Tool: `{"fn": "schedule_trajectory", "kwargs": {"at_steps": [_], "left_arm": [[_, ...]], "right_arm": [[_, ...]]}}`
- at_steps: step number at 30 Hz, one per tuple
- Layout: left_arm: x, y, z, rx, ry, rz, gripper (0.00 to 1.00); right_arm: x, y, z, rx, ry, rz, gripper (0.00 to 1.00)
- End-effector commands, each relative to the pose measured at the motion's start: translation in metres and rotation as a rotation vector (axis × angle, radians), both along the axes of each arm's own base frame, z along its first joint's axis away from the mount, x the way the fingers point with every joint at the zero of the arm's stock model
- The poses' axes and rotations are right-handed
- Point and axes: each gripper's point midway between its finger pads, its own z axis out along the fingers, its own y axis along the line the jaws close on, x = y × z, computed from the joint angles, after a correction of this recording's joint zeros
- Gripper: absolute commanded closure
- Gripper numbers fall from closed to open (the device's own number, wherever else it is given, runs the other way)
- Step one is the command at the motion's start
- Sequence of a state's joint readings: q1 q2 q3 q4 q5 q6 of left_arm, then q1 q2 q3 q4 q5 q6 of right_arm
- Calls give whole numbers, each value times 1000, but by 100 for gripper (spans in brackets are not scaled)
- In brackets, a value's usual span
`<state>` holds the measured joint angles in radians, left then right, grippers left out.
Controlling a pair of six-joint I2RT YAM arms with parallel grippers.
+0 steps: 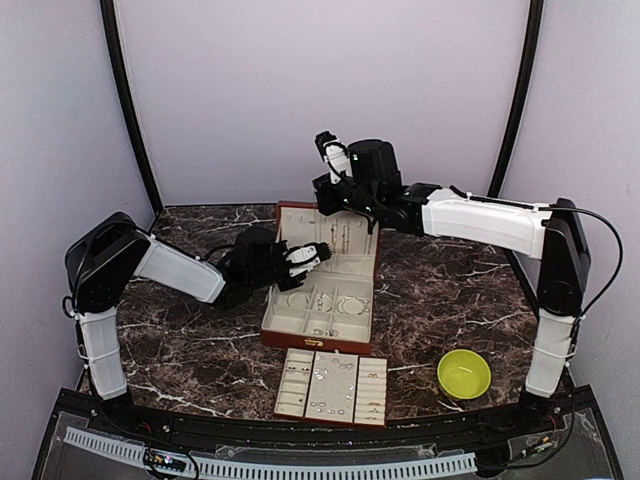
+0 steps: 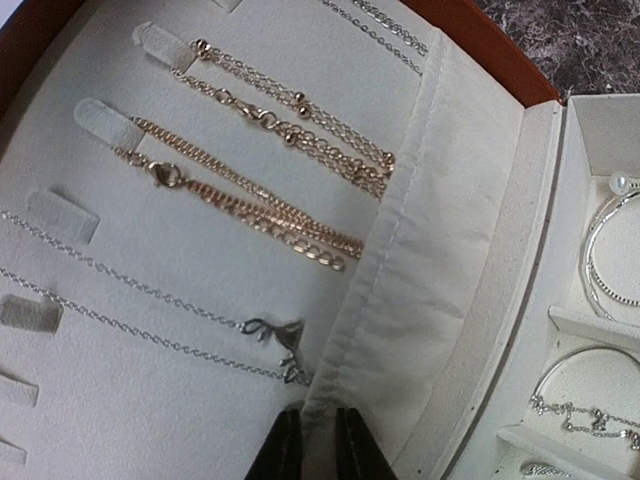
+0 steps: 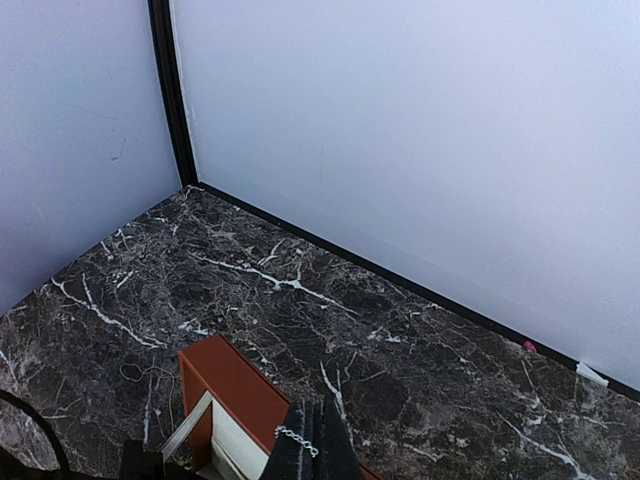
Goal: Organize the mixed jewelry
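Right gripper (image 3: 312, 445) is clamped on a thin chain (image 3: 296, 437) above the box (image 3: 235, 385); it could slip outside; left gripper (image 2: 315, 445), nearly closed inside the box, may snag the lining (image 2: 420, 230); hold unclear.

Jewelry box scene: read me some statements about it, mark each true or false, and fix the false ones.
1. The yellow-green bowl stands on the table, to the right of the compartment tray. True.
2. The jewelry box is closed. False: its lid is raised and the cream lining shows.
3. The right gripper is shut, with a short silvery chain at its tips. True.
4. Only silvery chains hang inside the lid. False: gold-coloured chains hang there too.
5. The compartment tray sits inside the box. False: it lies on the table in front of the box.
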<state>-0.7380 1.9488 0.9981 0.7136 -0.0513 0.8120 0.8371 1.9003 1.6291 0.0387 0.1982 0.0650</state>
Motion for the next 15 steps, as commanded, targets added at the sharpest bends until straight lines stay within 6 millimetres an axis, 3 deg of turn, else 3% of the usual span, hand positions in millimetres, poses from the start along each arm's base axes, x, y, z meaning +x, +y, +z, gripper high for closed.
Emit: {"fn": "schedule_trajectory", "kwargs": {"at_steps": [1,5,15], "left_arm": [[4,6,-3,18,-7,26,92],[1,7,0,8,-16,22,100],[-14,7,6,-27,6,-16,100]], "right_arm": [[-1,5,9,45,-23,10,100],[0,7,8,47,-22,11,100],[1,11,2,46,-17,22,100]]}}
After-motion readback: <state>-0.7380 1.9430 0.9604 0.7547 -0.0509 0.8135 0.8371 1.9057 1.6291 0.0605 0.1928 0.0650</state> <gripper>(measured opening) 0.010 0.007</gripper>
